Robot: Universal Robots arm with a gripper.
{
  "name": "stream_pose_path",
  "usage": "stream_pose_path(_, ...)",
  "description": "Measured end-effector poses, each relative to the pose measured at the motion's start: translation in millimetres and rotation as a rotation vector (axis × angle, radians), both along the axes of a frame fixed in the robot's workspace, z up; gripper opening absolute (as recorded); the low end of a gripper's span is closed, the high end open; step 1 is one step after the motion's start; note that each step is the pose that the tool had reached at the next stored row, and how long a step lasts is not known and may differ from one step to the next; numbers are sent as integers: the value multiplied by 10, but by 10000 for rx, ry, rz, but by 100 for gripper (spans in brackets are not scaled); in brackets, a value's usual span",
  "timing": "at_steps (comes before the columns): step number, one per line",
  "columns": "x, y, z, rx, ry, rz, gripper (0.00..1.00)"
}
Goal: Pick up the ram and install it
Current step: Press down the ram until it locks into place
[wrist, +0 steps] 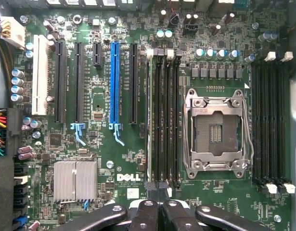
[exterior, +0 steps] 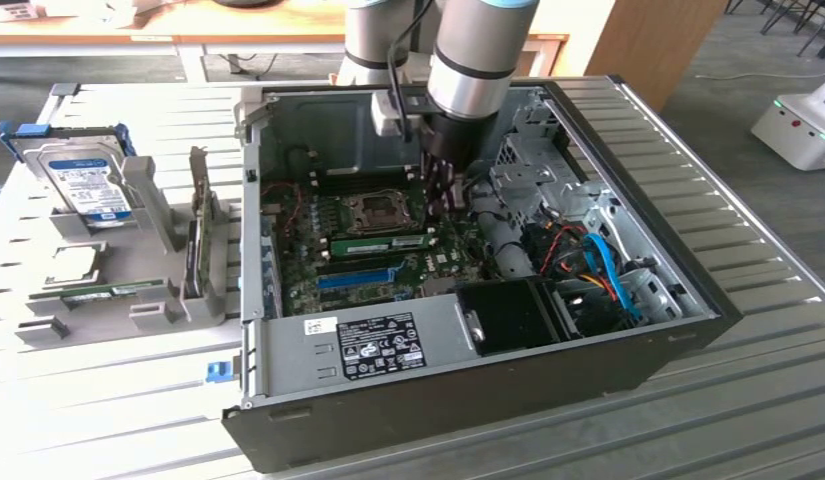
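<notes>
Exterior view first: the arm reaches down into the open computer case (exterior: 626, 330), and its gripper (exterior: 446, 195) hangs just above the motherboard (exterior: 372, 250), close to the bare processor socket (exterior: 381, 209). The ram (exterior: 380, 243) lies as a green stick with a white label, seated across the board just in front of that socket and behind the long blue slot (exterior: 355, 277). From here the fingertips are a dark blur. Off to the exterior view's left, a grey holder (exterior: 119, 250) on the slatted table (exterior: 732, 420) carries a silver hard drive (exterior: 92, 180) with a blue label, and another green board (exterior: 112, 292) rests low in it.

Wrist view looks straight down on the motherboard (wrist: 99, 159). The black fingers (wrist: 147, 216) press together with no gap, closed on nothing, right over the end of the memory slots (wrist: 169, 115) beside the socket (wrist: 215, 130). The ram (wrist: 149, 115) shows edge-on as a thin pale strip in the slot nearest the blue slot (wrist: 114, 82). A silver heatsink (wrist: 75, 180) sits near the fingers.
</notes>
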State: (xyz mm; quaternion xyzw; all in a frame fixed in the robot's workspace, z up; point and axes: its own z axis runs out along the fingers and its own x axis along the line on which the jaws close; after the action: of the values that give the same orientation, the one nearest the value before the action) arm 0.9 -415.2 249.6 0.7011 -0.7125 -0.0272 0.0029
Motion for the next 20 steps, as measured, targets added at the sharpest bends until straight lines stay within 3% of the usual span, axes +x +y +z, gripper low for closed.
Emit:
stream_pose_path(13,-3,0,3,-2,0,-2,11)
stream_pose_path(20,-75,0,4,-2,0,-1,11)
